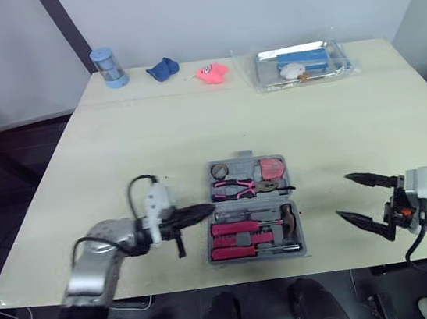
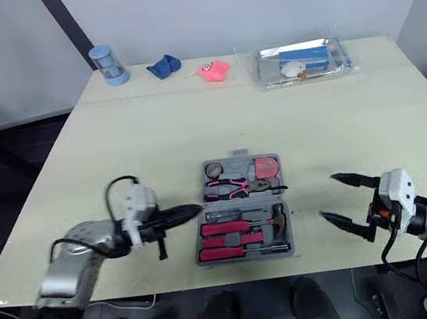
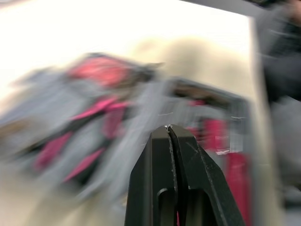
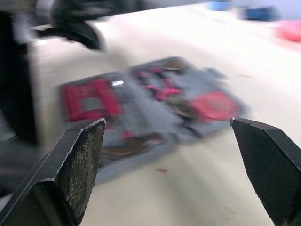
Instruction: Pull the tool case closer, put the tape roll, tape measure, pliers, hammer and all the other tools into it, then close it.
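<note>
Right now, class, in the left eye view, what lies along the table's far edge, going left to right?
Blue cylindrical container, small blue item, small pink item, clear plastic bag.

The tool case (image 1: 240, 169) looks like matt grey plastic.

I see a grey plastic tool case (image 1: 290, 232) low centre of the frame on the pale beige tabletop (image 1: 155, 136). Inside, pink-and-black-handled pliers (image 1: 237, 190), a round red tape measure (image 1: 272, 168), red screwdriver handles (image 1: 234, 227). Along the upper edge: a light blue cylindrical jar (image 1: 109, 67), a dark blue cloth (image 1: 162, 69), a bright pink lump (image 1: 212, 71).
</note>
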Available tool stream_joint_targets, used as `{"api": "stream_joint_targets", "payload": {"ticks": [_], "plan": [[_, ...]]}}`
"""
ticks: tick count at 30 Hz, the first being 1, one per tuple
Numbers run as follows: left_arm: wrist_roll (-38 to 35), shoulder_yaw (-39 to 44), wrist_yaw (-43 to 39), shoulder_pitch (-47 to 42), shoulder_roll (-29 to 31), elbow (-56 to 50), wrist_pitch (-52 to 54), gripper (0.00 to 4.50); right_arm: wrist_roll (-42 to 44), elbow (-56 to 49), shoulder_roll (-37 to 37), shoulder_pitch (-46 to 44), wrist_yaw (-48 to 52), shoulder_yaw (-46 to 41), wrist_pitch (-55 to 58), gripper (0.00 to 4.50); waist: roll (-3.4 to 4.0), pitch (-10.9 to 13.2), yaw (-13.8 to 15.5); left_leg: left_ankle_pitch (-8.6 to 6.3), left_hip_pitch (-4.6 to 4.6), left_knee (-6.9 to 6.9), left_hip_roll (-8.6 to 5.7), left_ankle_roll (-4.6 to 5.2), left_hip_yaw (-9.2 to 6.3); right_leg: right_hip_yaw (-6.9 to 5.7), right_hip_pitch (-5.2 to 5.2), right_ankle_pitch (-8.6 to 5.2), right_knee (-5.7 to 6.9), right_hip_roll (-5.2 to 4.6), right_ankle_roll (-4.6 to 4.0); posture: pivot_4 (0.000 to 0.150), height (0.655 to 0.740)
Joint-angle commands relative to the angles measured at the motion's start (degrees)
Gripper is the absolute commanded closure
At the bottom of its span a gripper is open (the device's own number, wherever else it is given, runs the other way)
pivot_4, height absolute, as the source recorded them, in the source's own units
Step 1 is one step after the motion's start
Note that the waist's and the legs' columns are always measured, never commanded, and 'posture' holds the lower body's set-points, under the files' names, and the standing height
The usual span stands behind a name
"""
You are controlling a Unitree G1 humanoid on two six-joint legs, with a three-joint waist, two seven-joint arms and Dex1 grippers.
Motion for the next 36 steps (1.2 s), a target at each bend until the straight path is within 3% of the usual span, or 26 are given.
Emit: {"api": "stream_joint_targets", "payload": {"ticks": [1, 3, 5, 14, 23, 24, 27, 28, 29, 30, 31, 34, 36], "plan": [[-1.26, 8.89, 2.96, 3.61, 1.92, 3.21, -1.17, 4.43, -0.37, 0.82, 1.43, 2.07, -4.63, -4.35, -0.90, 0.00, 0.00, 0.00, 0.00, 0.00, 0.01, -0.01, 0.00, 0.00, 0.01, 0.00, 0.00, 0.00, 0.00, 0.00, 0.00, 0.150, 0.7400], [-1.25, 12.85, 3.58, 5.67, 2.88, 6.47, -2.19, 4.43, -0.49, 1.32, 1.97, 3.54, -6.37, -6.13, -0.85, 0.00, 0.01, 0.00, -0.03, 0.00, 0.02, -0.03, 0.00, 0.00, 0.02, 0.01, 0.00, 0.00, -0.01, 0.00, 0.00, 0.150, 0.7400], [-1.25, 16.19, 3.93, 6.97, 3.51, 10.11, -3.52, 3.92, -0.44, 1.96, 2.07, 4.93, -7.62, -7.65, -0.51, 0.00, 0.01, 0.00, 0.00, 0.00, 0.02, -0.03, 0.00, 0.00, 0.02, 0.00, 0.00, 0.00, -0.02, 0.00, 0.00, 0.150, 0.7400], [0.30, 22.80, 2.90, 8.47, 5.39, 25.37, -10.45, 0.04, -0.74, 4.60, 1.00, 9.04, -9.06, -11.31, 1.37, 0.00, 0.00, 0.00, -0.02, 0.00, 0.03, -0.07, 0.00, 0.00, 0.05, 0.01, 0.00, -0.01, -0.04, 0.00, -0.01, 0.150, 0.7400], [1.95, 14.86, -1.33, 3.46, 4.22, 24.39, -11.01, 0.04, -4.20, 3.47, -1.60, 2.28, -7.08, -2.51, 4.58, 0.00, -0.01, -0.02, -0.05, 0.00, 0.05, -0.08, 0.00, 0.00, 0.04, 0.01, 0.00, 0.00, -0.01, 0.00, -0.01, 0.150, 0.7400], [2.55, 13.49, -1.50, 2.24, 3.98, 24.39, -11.24, 0.27, -4.86, 3.31, -1.91, 0.93, -6.86, -0.96, 5.15, 0.00, -0.01, -0.01, -0.05, 0.00, 0.04, -0.08, 0.00, 0.00, 0.03, 0.01, 0.00, 0.00, -0.01, 0.00, -0.01, 0.150, 0.7400], [4.14, 9.52, -1.95, -1.78, 2.91, 24.43, -10.96, 1.33, -6.28, 3.00, -2.19, -3.92, -6.50, 3.58, 7.32, 0.91, 0.00, -0.01, -0.05, 0.00, 0.03, -0.07, 0.00, 0.00, 0.04, 0.01, 0.00, 0.00, -0.02, 0.00, 0.00, 0.150, 0.7400], [4.53, 8.32, -2.04, -2.93, 2.50, 24.38, -10.64, 1.91, -6.92, 3.21, -2.32, -5.34, -6.09, 4.99, 7.68, 1.53, -0.01, -0.01, -0.06, 0.00, 0.04, -0.07, 0.00, 0.00, 0.04, 0.01, 0.00, 0.00, 0.00, 0.00, 0.00, 0.150, 0.7400], [4.90, 7.28, -2.08, -3.97, 2.11, 24.49, -10.37, 2.23, -7.71, 3.50, -2.45, -6.58, -5.78, 6.30, 7.86, 1.84, 0.00, -0.01, -0.07, 0.00, 0.04, -0.05, 0.00, 0.00, 0.04, 0.01, 0.00, 0.00, 0.01, 0.00, 0.00, 0.150, 0.7400], [5.42, 6.07, -2.30, -5.19, 1.63, 24.82, -10.20, 2.82, -8.61, 3.95, -2.54, -7.96, -5.52, 7.76, 8.16, 2.50, -0.01, -0.01, -0.07, 0.00, 0.04, -0.05, 0.00, 0.00, 0.04, 0.01, 0.00, 0.00, 0.02, 0.00, 0.00, 0.150, 0.7400], [5.82, 5.07, -2.54, -6.12, 1.31, 25.20, -10.12, 3.10, -9.19, 4.40, -2.56, -9.06, -5.29, 8.84, 8.45, 2.78, -0.01, -0.01, -0.11, 0.00, 0.03, -0.05, 0.00, -0.01, 0.02, 0.00, -0.01, 0.00, 0.00, 0.01, 0.00, 0.150, 0.7400], [7.05, 1.28, -4.34, -9.54, 0.20, 26.88, -8.60, 4.50, -11.98, 6.39, -2.30, -13.08, -3.94, 13.76, 9.22, 4.31, -0.01, -0.01, -0.12, 0.00, -0.02, -0.05, 0.00, 0.00, 0.03, 0.00, -0.04, 0.00, -0.01, 0.01, 0.00, 0.150, 0.7400], [7.91, -0.97, -5.52, -11.56, -0.58, 28.46, -7.29, 4.50, -14.23, 8.32, -2.14, -15.62, -2.70, 17.17, 9.05, 4.47, -0.01, -0.01, -0.12, 0.01, -0.01, -0.04, -0.01, 0.00, 0.03, -0.01, -0.04, 0.00, 0.01, 0.01, 0.00, 0.150, 0.7400]]}}
